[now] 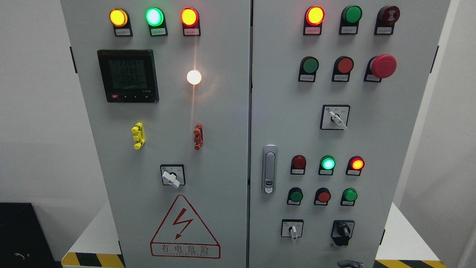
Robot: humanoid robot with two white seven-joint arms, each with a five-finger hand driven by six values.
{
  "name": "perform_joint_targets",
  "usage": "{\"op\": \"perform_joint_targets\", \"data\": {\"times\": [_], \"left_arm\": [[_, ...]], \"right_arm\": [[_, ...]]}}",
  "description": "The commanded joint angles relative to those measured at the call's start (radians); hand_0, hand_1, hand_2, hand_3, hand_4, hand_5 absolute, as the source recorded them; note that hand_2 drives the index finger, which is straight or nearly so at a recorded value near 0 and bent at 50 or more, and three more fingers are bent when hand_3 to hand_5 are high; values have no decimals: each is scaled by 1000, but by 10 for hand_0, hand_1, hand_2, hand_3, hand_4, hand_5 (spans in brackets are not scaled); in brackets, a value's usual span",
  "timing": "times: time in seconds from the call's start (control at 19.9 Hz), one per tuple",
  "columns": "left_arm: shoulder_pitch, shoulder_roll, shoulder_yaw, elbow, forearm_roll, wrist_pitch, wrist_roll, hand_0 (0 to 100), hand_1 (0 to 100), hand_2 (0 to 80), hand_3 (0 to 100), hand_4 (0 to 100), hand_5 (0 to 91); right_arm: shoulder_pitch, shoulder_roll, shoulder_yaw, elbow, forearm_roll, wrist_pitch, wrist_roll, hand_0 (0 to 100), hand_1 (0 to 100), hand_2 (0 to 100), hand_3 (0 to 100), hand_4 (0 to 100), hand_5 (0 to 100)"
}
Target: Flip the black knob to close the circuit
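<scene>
The black knob (343, 231) sits at the lower right of the grey cabinet's right door (386, 149), with its handle pointing roughly straight down. Just below it, at the picture's bottom edge, a small dark grey part of my right hand (351, 264) pokes into view, apart from the knob. Too little of the hand shows to tell its state. My left arm does not show.
White selector switches (293, 230), (336, 119), (171, 178) and several lamps and push buttons cover both doors. A red mushroom stop button (383, 66) juts out at the upper right. A door handle (269, 169) stands by the centre seam. A meter (128, 75) is at the upper left.
</scene>
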Motion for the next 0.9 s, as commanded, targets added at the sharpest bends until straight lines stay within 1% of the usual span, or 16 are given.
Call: {"op": "perform_joint_targets", "data": {"times": [0.0,0.1,0.25,0.45,0.7,0.85], "left_arm": [[6,0,0,0,0,0,0,120,556,0,0,0,0],[6,0,0,0,0,0,0,120,556,0,0,0,0],[6,0,0,0,0,0,0,120,556,0,0,0,0],[6,-1,0,0,0,0,0,120,556,0,0,0,0],[6,0,0,0,0,0,0,120,556,0,0,0,0],[6,-1,0,0,0,0,0,120,556,0,0,0,0]], "right_arm": [[66,-4,12,-94,-192,-42,0,0,49,56,196,177,158],[72,-4,12,-94,-240,-49,0,0,15,26,161,143,114],[85,-4,12,-95,-271,-50,0,0,8,0,130,120,87],[88,-4,17,-95,-323,-50,0,0,7,0,113,111,80],[101,-4,20,-97,-331,-70,0,0,5,0,108,111,77],[104,-4,20,-95,-335,-70,0,0,2,0,107,112,77]]}}
